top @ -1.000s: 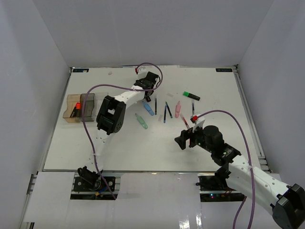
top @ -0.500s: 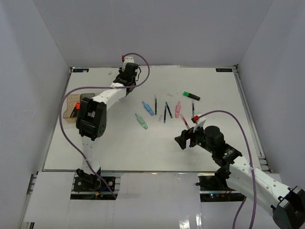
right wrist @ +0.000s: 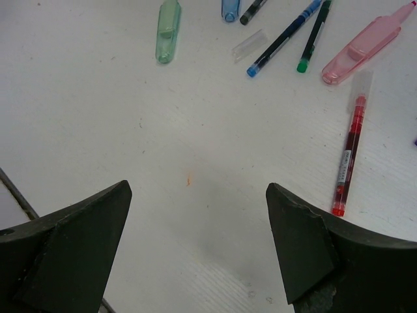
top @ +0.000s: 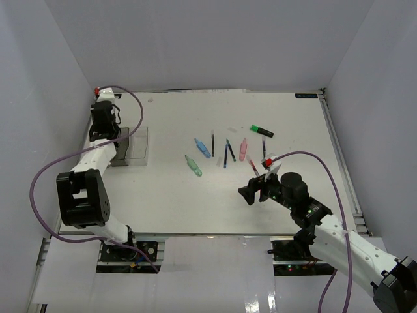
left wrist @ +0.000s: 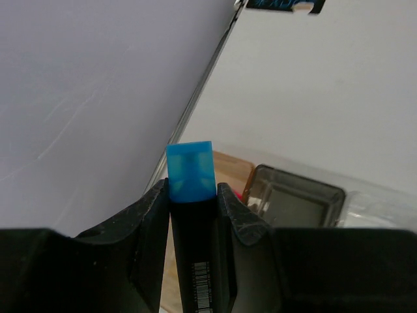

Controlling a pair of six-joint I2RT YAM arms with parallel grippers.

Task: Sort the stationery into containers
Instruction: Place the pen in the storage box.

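My left gripper [top: 104, 124] is at the far left, above the containers [top: 133, 147]. It is shut on a black highlighter with a blue cap [left wrist: 190, 171]. In the left wrist view the amber box [left wrist: 231, 171], the grey box [left wrist: 296, 199] and the clear box [left wrist: 381, 195] lie below the fingers. My right gripper [top: 251, 190] is open and empty [right wrist: 195, 195] above bare table. Mid-table lie a green-capped highlighter [top: 262, 131], blue [top: 202, 148], green [top: 193, 165] and pink [top: 243, 149] tapered pieces, a red pen [right wrist: 348, 156] and several thin pens [top: 228, 151].
The left wall stands close beside the containers and my left arm. The table's back edge carries a dark marker [left wrist: 280, 4]. A loose clear cap [right wrist: 249, 44] lies among the pens. Purple cables loop off both arms.
My left arm has swung from the back middle of the table to the far left, over the containers, with the highlighter. The right arm has not moved.
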